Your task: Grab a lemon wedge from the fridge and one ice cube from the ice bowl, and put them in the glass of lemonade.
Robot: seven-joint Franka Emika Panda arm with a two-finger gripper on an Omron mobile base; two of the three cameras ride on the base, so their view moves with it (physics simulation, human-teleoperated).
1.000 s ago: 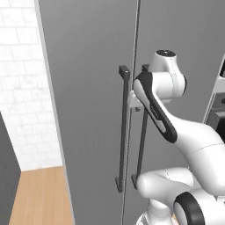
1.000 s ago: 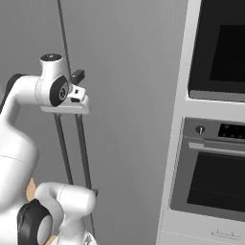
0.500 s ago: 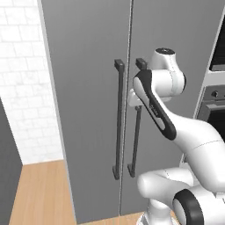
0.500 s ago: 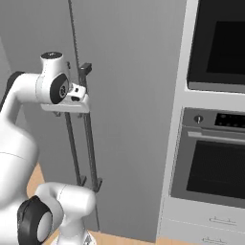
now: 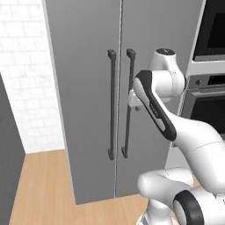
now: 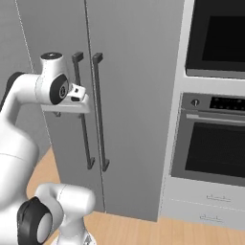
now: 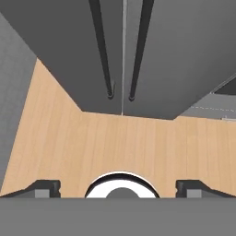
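The fridge (image 5: 83,88) (image 6: 134,95) (image 7: 184,46) stands with both grey doors shut. Its two black bar handles (image 5: 111,105) (image 6: 98,115) (image 7: 102,50) run side by side along the centre seam. My gripper (image 5: 134,102) (image 6: 67,109) (image 7: 118,186) hangs in front of the handles at mid height, pointing down at the floor. Its fingertips (image 7: 46,188) stand wide apart, open and with nothing between them. The lemon wedge, ice cube, ice bowl and glass of lemonade are out of view.
A built-in oven stack (image 5: 211,105) (image 6: 215,143) stands right of the fridge. A white brick wall (image 5: 26,88) and a dark panel (image 5: 6,154) lie to the left. Wood floor (image 5: 44,184) (image 7: 120,138) runs in front.
The whole picture has shifted: the base has backed away from the fridge, so more of the doors, floor and oven show. The gripper stays open near the handles.
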